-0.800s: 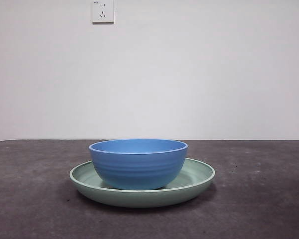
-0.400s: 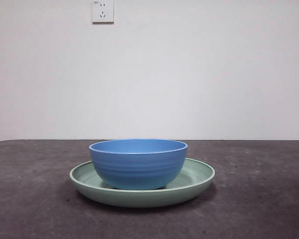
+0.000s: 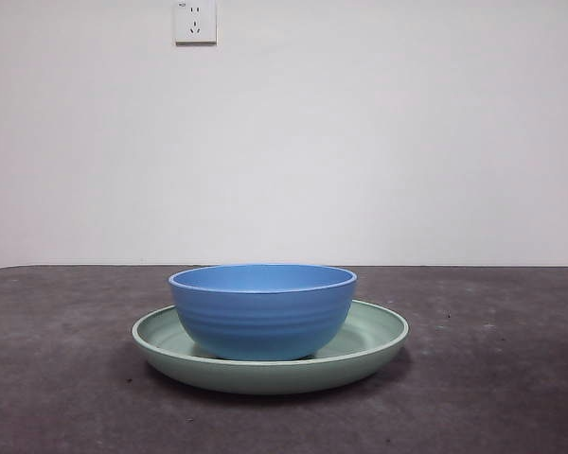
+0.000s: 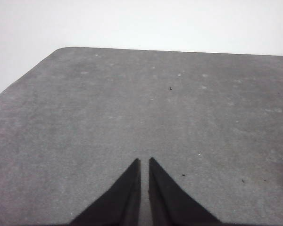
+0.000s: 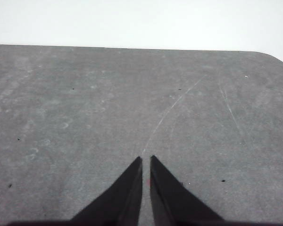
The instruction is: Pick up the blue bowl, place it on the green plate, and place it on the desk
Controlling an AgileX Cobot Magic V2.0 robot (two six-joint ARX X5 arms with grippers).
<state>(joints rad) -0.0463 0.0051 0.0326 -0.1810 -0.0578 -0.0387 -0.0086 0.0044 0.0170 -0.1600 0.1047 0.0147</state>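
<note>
The blue bowl (image 3: 262, 311) stands upright inside the green plate (image 3: 374, 339), which rests on the dark desk (image 3: 492, 378) at the middle of the front view. Neither arm shows in the front view. My left gripper (image 4: 144, 162) is shut and empty over bare desk (image 4: 132, 108). My right gripper (image 5: 146, 160) is shut and empty over bare desk (image 5: 108, 108). Neither wrist view shows the bowl or the plate.
A white wall with a power socket (image 3: 195, 21) rises behind the desk. The desk's far edge and a rounded corner (image 4: 61, 49) show in the left wrist view. Another rounded corner (image 5: 273, 56) shows in the right wrist view.
</note>
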